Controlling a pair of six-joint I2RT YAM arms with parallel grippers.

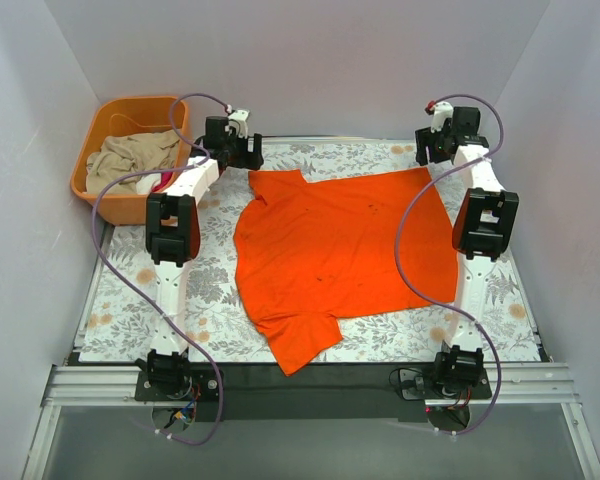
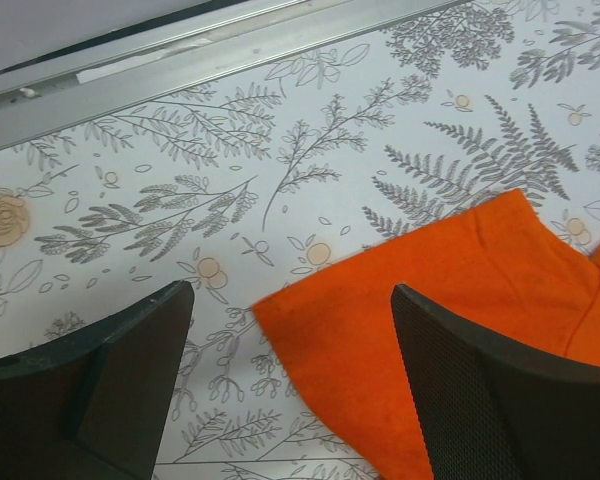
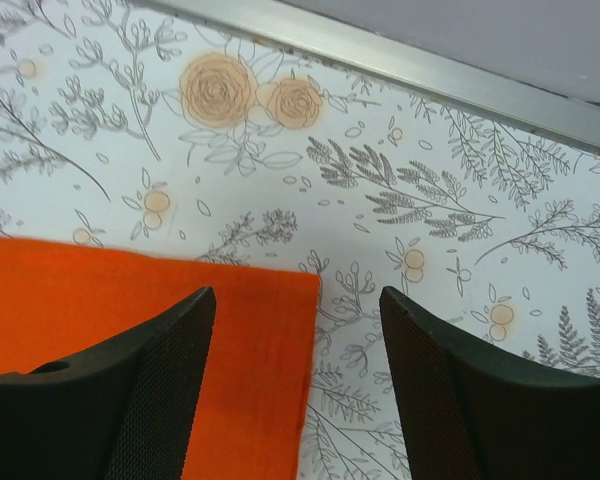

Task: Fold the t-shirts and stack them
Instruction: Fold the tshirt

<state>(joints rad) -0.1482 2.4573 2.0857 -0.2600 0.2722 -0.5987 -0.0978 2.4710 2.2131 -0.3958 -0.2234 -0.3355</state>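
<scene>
Your left end effector (image 2: pixel 290 292) and right end effector (image 3: pixel 295 295) hang released, empty, over far corners of the orange t-shirt (image 1: pixel 340 250). Only overhead do you see the tub (image 1: pixel 90 150) beside your left arm (image 1: pixel 170 230).

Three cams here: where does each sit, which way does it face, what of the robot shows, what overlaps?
Top external: above and behind the bases, looking down and forward; left arm and right arm whole, orange t-shirt spread on floral tablecloth.
Left wrist: on the left arm, looking down past the open left pincer at the shirt's edge.
Right wrist: likewise past the open right pincer, over a shirt corner.
Shared: all show shirt and tablecloth.
</scene>
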